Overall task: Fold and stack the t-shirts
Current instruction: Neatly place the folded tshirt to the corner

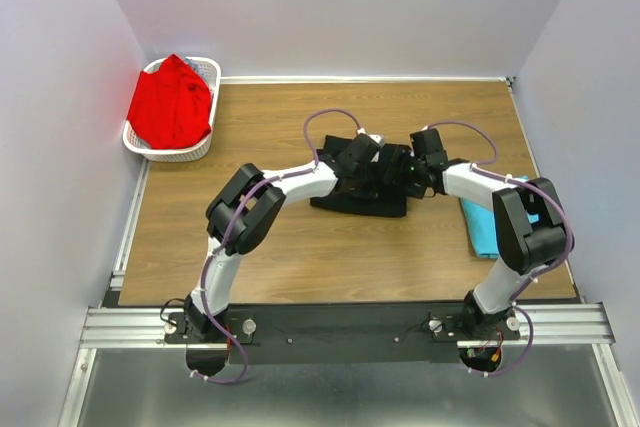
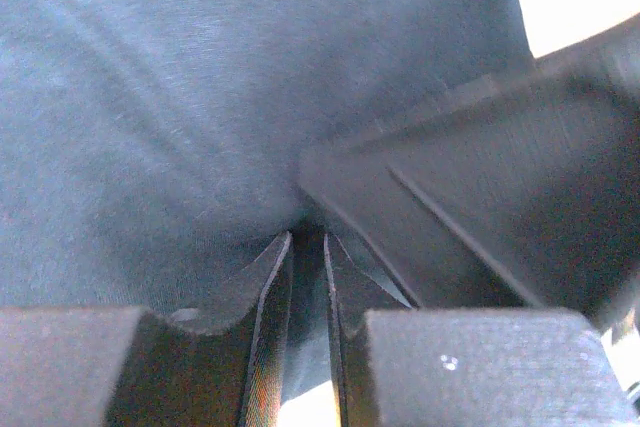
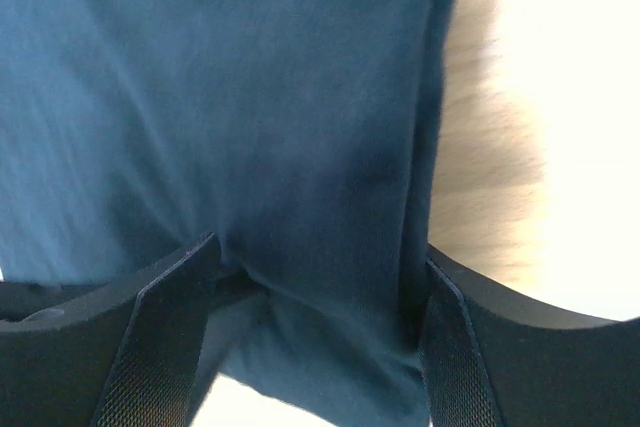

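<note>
We see little of the black t-shirt beneath the left arm and right arm; the turquoise t-shirt is partly covered.

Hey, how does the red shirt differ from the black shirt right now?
The red shirt sits in the basket at the far left corner; the black shirt lies mid-table. The red shirt is heaped and crumpled; the black shirt lies flatter. Nothing touches the red shirt; the left gripper pinches a fold of the black shirt and the right gripper stands open over it. Both are plain cloth.
</note>
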`<state>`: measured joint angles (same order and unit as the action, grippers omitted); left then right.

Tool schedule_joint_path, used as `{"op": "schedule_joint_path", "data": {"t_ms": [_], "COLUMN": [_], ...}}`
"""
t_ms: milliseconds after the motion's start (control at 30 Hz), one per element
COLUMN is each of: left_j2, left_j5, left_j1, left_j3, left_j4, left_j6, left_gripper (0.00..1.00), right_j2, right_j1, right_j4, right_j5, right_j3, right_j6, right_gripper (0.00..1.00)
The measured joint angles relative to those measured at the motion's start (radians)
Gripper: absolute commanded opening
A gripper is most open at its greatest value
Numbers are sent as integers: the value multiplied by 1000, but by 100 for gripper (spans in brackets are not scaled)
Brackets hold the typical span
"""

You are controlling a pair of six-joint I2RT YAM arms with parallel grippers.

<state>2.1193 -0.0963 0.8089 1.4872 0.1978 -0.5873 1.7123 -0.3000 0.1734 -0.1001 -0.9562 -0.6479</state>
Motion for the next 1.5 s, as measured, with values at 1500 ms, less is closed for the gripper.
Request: {"op": "schedule_joint_path", "data": {"t_ms": [1500], "left_j2": [-82], "left_j5": [-25], "left_j1": [-153], "left_j3": [-27], "left_j4": [55], "left_j6": [61], "left_gripper": [27], "right_j2": [90], "right_j1": [-79], "right_j4": [-280], "right_j5": [50], "right_j3": [13], "right_j6": [-394], "right_gripper": [58]}}
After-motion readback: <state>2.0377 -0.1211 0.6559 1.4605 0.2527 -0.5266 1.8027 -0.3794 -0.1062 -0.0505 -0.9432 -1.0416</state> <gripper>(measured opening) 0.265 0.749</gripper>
